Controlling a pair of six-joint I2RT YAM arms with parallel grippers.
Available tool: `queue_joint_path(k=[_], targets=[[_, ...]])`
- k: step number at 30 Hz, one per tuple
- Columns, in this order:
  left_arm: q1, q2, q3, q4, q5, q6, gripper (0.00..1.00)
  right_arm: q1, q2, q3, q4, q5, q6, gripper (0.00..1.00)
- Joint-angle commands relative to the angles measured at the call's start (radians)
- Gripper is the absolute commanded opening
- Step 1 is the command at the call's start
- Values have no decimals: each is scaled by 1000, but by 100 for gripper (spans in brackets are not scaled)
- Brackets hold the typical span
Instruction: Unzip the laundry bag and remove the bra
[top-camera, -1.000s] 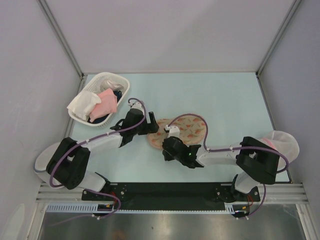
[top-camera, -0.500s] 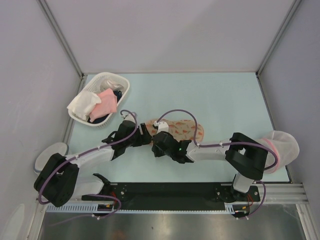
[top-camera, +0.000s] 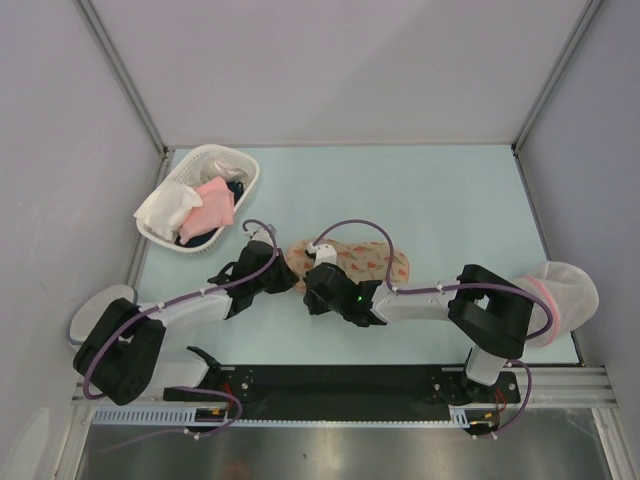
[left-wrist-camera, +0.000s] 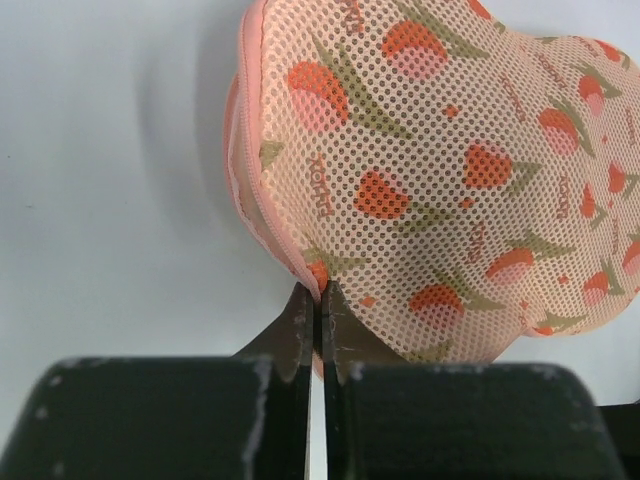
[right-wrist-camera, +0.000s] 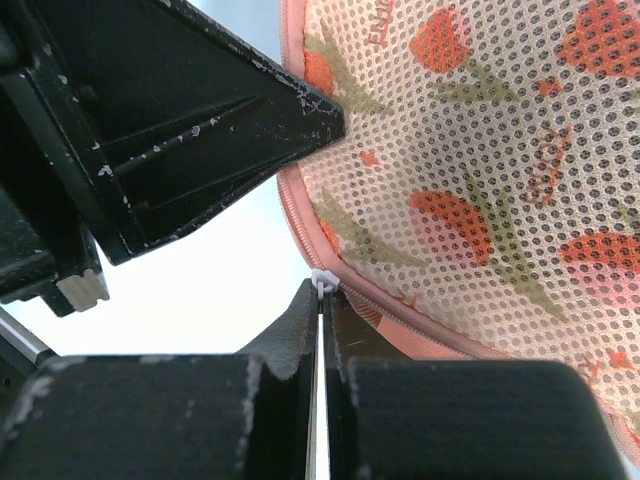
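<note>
The laundry bag (top-camera: 365, 262), a beige-pink mesh pouch with orange-red flowers, lies flat at the table's middle. It fills the left wrist view (left-wrist-camera: 440, 170) and the right wrist view (right-wrist-camera: 500, 190). My left gripper (top-camera: 293, 277) is at its left end, shut on the pink zipper edge (left-wrist-camera: 320, 290). Just beside it, my right gripper (top-camera: 318, 266) is shut on the small white zipper pull (right-wrist-camera: 322, 281). The zipper line looks closed along the edge. The bra is hidden.
A white basket (top-camera: 247, 168) stands at the back left holding a white cloth (top-camera: 165, 208), a pink cloth (top-camera: 210, 208) and something dark. A white mesh dome with a pink rim (top-camera: 568, 285) sits at the right edge behind the right arm.
My left gripper's jaws have gone from open to shut on the bag's left edge. The left gripper shifted slightly toward the near side and the right one slightly left, and the bag lies about as before.
</note>
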Motion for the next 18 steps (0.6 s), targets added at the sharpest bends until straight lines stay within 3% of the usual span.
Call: queue_joint_path(k=[1, 18], targets=[[2, 16, 41, 28, -6, 8, 0, 7, -4, 24, 18, 6, 11, 0], [41, 16, 70, -5, -53, 50, 0, 7, -137, -123, 4, 69, 71, 0]])
